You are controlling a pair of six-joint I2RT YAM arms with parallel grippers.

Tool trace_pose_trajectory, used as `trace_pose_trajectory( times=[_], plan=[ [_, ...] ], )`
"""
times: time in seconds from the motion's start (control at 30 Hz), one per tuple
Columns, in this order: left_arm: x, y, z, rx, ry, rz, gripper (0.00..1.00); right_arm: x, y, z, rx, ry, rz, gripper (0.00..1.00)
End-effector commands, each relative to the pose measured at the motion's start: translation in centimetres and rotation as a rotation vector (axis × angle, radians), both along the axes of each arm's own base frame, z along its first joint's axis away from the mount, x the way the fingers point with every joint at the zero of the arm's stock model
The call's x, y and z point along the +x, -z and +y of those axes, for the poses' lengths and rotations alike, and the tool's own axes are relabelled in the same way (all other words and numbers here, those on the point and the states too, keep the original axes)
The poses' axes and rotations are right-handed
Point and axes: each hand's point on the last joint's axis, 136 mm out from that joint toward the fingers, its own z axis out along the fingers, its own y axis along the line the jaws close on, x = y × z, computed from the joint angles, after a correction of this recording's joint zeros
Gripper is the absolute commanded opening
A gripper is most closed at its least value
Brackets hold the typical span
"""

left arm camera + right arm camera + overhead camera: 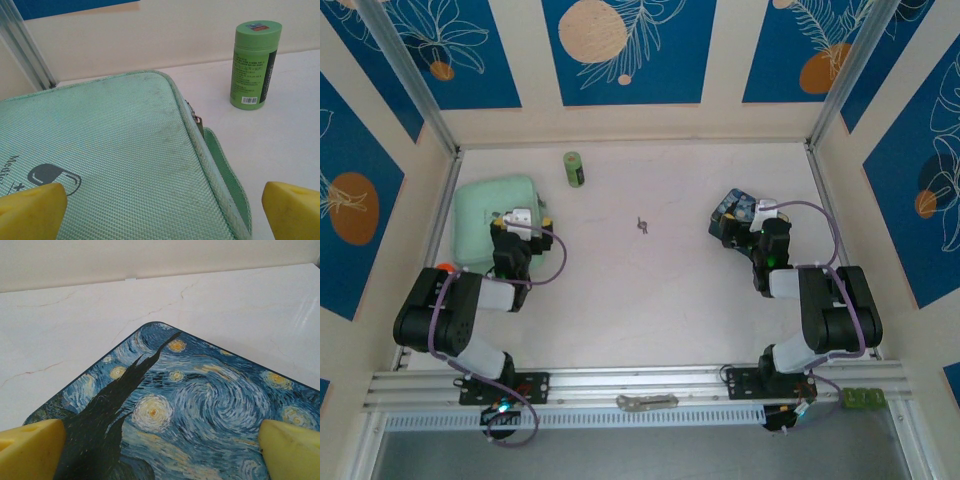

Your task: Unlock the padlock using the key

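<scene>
A tiny dark metal padlock (641, 226) lies on the white table, midway between the two arms. The key is too small to tell apart from it in the top view. My left gripper (520, 220) (162, 212) is open, its yellow fingertips (32, 210) spread over a green woven pouch (110, 160). My right gripper (755, 215) (160, 452) is also open, its yellow fingertips (30, 450) standing wide over a blue starry-painted tin (200, 405). Nothing is between either pair of fingers. Both grippers are well away from the padlock.
A green cylindrical bottle (575, 168) (255, 65) stands upright at the back, right of the pouch (495, 215). The tin (735, 212) sits at the right. A flat silvery metal piece (647, 401) lies on the front rail. Walls close in the table on three sides.
</scene>
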Motion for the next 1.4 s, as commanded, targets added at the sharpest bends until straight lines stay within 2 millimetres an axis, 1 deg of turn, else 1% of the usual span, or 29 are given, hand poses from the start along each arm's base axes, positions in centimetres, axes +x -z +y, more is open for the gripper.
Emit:
trace_pose_trajectory(
  times=[0.0, 0.17, 0.2, 0.23, 0.3, 0.37, 0.4, 0.47, 0.53, 0.57, 0.63, 0.67, 0.7, 0.73, 0.83, 0.9, 0.93, 1.03, 1.1, 1.13, 1.2, 1.23, 1.27, 1.3, 1.37],
  plan=[
    [-0.2, 2.2, 0.7, 0.004, -0.025, 0.085, 1.0, -0.2, 0.6, 0.3, 0.018, -0.016, 0.015, 0.99],
    [-0.2, 2.3, 1.3, -0.017, -0.04, 0.088, 1.0, -0.3, 0.5, 0.3, 0.014, -0.016, 0.011, 1.0],
    [-0.3, 2.1, 1.6, -0.012, -0.06, 0.079, 1.0, -0.2, 0.1, 0.1, 0.006, 0.004, -0.003, 0.98],
    [-0.5, 1.7, 1.8, -0.011, -0.076, 0.062, 1.0, -0.4, -0.6, 0.1, -0.014, 0.02, -0.014, 0.97],
    [-1.0, 0.5, 0.8, 0.014, -0.034, 0.041, 1.0, -1.0, -2.4, 0.7, -0.055, 0.019, -0.027, 0.97],
    [-1.3, -1.4, 0.1, 0.067, -0.036, 0.032, 1.0, -1.5, -4.7, 0.9, -0.081, 0.032, -0.046, 0.97],
    [-1.4, -2.6, -0.3, 0.085, -0.033, 0.04, 1.0, -1.6, -5.7, 0.9, -0.08, 0.047, -0.051, 0.97],
    [-1.3, -5.4, -0.3, 0.053, -0.055, 0.005, 1.0, -1.8, -6.8, 1.0, -0.067, 0.058, -0.03, 0.97],
    [-0.9, -8.3, -0.4, -0.04, -0.069, -0.042, 1.0, -2.0, -7.4, 2.4, -0.036, 0.021, 0.006, 0.94],
    [-0.8, -9.3, -0.7, -0.089, -0.064, -0.043, 1.0, -2.1, -7.7, 3.3, -0.024, -0.001, 0.022, 0.94],
    [-0.5, -10.7, -1.9, -0.204, -0.027, -0.013, 1.0, -2.6, -7.9, 6.4, -0.005, -0.094, 0.076, 0.91],
    [-0.4, -11.0, -2.6, -0.257, -0.007, 0.006, 1.0, -2.8, -8.0, 8.0, 0.005, -0.136, 0.108, 0.91],
    [-0.4, -11.1, -3.5, -0.316, 0.02, 0.028, 1.0, -3.0, -7.8, 9.7, 0.018, -0.174, 0.166, 0.9],
    [-0.4, -11.0, -4.4, -0.366, 0.053, 0.045, 1.0, -3.3, -7.4, 11.5, 0.028, -0.22, 0.227, 0.87],
    [-0.8, -10.2, -6.4, -0.508, 0.092, 0.1, 1.0, -4.2, -6.1, 17.2, 0.042, -0.398, 0.395, 0.71],
    [-1.2, -9.4, -7.3, -0.598, 0.097, 0.139, 1.0, -4.9, -4.5, 20.6, 0.035, -0.531, 0.503, 0.61],
    [-1.3, -9.0, -7.9, -0.646, 0.107, 0.159, 1.0, -5.1, -3.6, 22.0, 0.022, -0.572, 0.551, 0.59],
    [-1.9, -8.6, -9.5, -0.725, 0.153, 0.208, 1.0, -4.5, -1.0, 24.2, -0.021, -0.602, 0.664, 0.59],
    [-2.2, -8.4, -10.4, -0.738, 0.173, 0.233, 1.0, -3.7, 0.5, 25.0, -0.026, -0.579, 0.74, 0.58],
    [-2.4, -8.2, -10.9, -0.746, 0.181, 0.247, 1.0, -3.2, 1.2, 25.4, -0.025, -0.565, 0.778, 0.56],
    [-2.7, -7.7, -11.9, -0.76, 0.199, 0.269, 1.0, -2.4, 2.7, 26.0, -0.027, -0.546, 0.836, 0.55],
    [-2.9, -7.4, -12.4, -0.764, 0.21, 0.278, 1.0, -1.8, 3.1, 26.6, -0.035, -0.543, 0.847, 0.55],
    [-3.0, -7.1, -12.8, -0.77, 0.214, 0.286, 1.0, -1.4, 3.6, 26.8, -0.052, -0.532, 0.856, 0.55],
    [-3.1, -6.6, -13.2, -0.776, 0.218, 0.293, 1.0, -0.5, 4.2, 26.9, -0.091, -0.506, 0.858, 0.55],
    [-3.3, -5.8, -13.8, -0.792, 0.225, 0.31, 1.0, 0.8, 5.1, 26.6, -0.173, -0.449, 0.856, 0.55]
  ],
)
